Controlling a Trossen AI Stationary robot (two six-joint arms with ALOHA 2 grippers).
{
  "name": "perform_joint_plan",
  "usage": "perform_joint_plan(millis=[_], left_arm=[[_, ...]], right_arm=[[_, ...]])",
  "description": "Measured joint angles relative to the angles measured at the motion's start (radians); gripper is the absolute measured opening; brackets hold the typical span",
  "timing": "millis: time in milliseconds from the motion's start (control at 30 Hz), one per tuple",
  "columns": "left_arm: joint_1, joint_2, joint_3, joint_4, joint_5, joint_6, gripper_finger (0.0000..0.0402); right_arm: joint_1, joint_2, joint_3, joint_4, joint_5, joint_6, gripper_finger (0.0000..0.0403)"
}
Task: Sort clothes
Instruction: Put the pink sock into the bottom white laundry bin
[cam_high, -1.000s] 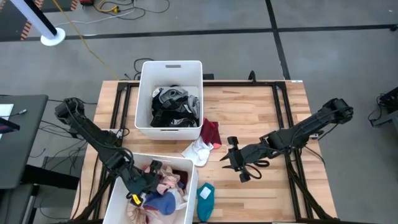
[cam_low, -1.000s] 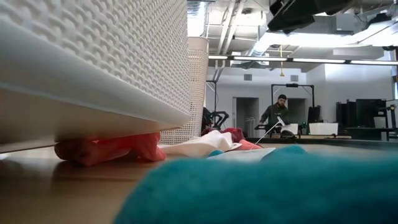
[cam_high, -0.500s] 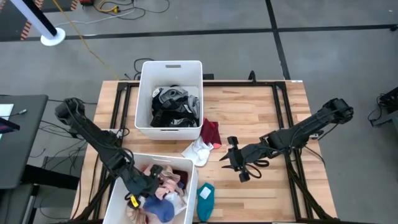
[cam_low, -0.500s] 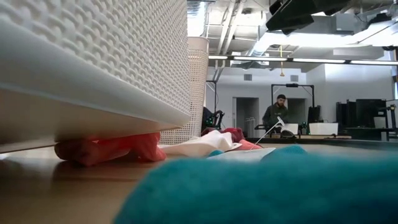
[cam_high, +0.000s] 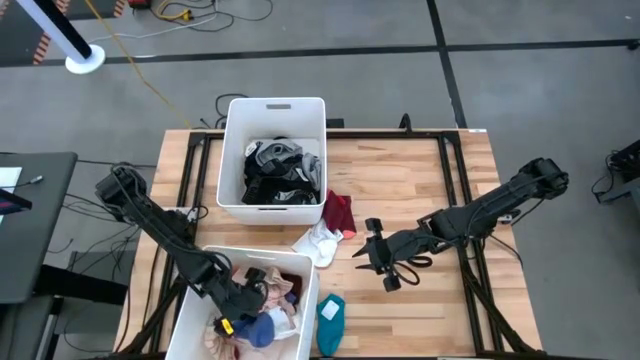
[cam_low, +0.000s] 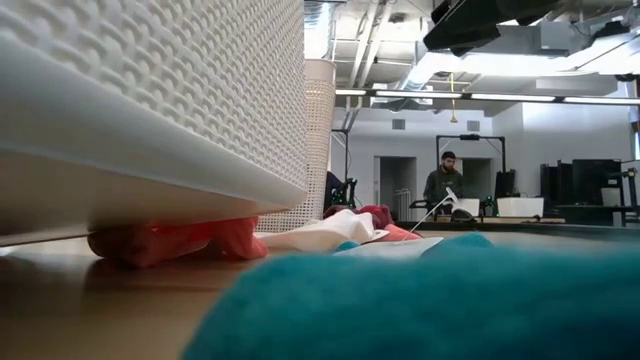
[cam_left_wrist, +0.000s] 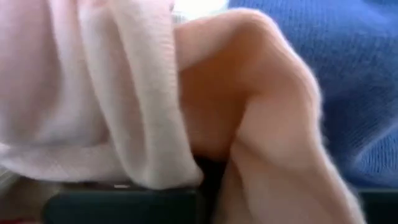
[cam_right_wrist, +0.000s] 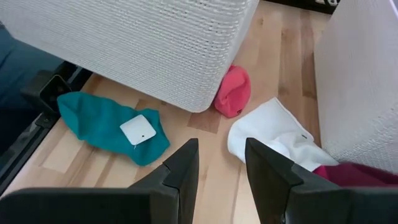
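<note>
a: where are the clothes?
b: pink and blue clothes (cam_high: 265, 312) fill the near white bin (cam_high: 300, 262); dark clothes (cam_high: 283, 172) lie in the far bin (cam_high: 275, 108). a white garment (cam_high: 322, 243), a maroon one (cam_high: 341, 212) and a teal sock (cam_high: 330, 322) lie on the tabletop (cam_high: 410, 170).
a: the claws?
b: left claw (cam_high: 243, 300) sits down in the near bin against pink fabric (cam_left_wrist: 124, 93); can't tell if it grips. right claw (cam_high: 378, 262) hovers over the tabletop beside the white garment, fingers (cam_right_wrist: 180, 174) parted, empty.

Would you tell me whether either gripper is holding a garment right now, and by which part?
The right gripper is open and empty. The left gripper is down among the clothes in the near bin; any hold cannot be told.
</note>
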Motion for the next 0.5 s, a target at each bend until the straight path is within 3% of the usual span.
perform_joint_plan(millis=[333, 500], left_arm=[[-0.003, -0.003, 0.038, -0.019, 0.001, 0.009, 0.0156], [-0.008, -0.035, 0.088, -0.049, 0.001, 0.029, 0.0187]], right_arm=[[-0.038, 0.0, -0.09, 0.119, 0.0, 0.0, 0.0146], [-0.054, 0.0, -0.149, 0.202, -0.003, 0.007, 0.0146]])
